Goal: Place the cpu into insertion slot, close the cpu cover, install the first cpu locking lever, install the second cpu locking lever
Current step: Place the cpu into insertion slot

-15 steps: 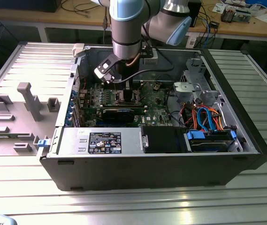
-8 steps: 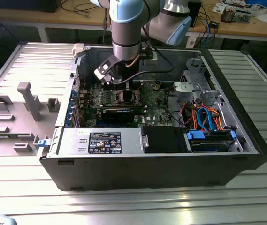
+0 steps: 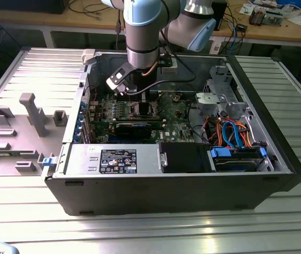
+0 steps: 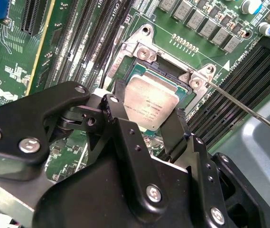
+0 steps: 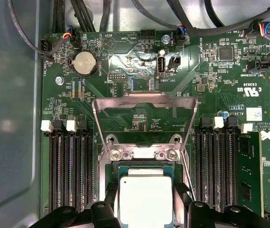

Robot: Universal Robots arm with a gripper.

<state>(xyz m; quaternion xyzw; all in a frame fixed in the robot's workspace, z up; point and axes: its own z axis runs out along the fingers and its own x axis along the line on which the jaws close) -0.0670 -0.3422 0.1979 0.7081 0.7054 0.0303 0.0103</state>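
My gripper (image 3: 139, 98) hangs inside an open computer case, low over the green motherboard (image 3: 176, 114). In both wrist views its black fingers (image 4: 118, 102) sit against two opposite edges of the cpu (image 4: 150, 102), a pale silver square chip. The cpu (image 5: 145, 199) is right over the insertion slot (image 5: 144, 167), whose silvery rim (image 4: 142, 52) and dark inside show past the chip's far edge. The cpu cover (image 5: 144, 100), a thin metal frame, is swung open and lies back beyond the slot. A thin wire locking lever (image 4: 248, 111) stands raised beside the slot.
Rows of black memory slots (image 5: 70, 166) flank the socket on both sides (image 5: 220, 166). A long black card (image 3: 134, 128) lies in front of the socket. The case holds a power supply (image 3: 113, 159), drive cage and coloured cables (image 3: 235, 132). A grey fixture plate (image 3: 23, 127) lies at the exterior view's left.
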